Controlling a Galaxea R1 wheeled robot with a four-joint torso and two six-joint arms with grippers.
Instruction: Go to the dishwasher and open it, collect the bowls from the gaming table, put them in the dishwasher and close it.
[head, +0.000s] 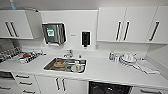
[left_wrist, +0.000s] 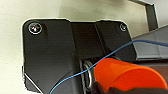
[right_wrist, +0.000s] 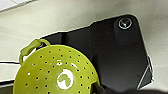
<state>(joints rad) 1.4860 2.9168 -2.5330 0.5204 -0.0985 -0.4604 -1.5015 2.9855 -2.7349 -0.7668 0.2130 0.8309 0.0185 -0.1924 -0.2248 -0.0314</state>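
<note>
**At the kitchen counter with one bowl at each wrist**

The head view looks down on a white kitchen counter (head: 105, 71) with one stainless-steel sink (head: 65, 65) set into it, dishes lying inside. Below the counter edge, to the right of the sink, the dark open interior of the dishwasher (head: 110, 88) shows between the white cabinet fronts. One stack of white plates (head: 128, 59) sits on the counter right of the sink, and one dish rack (head: 27, 57) stands to its left. On the wall hang one metal paper-towel dispenser (head: 53, 33) and one dark soap dispenser (head: 85, 38).

In the left wrist view one orange plastic bowl (left_wrist: 125, 75) is held in the left gripper, with one thin blue cable (left_wrist: 82, 72) crossing in front. In the right wrist view one yellow-green perforated bowl with a loop handle (right_wrist: 55, 72) is held in the right gripper.
</note>
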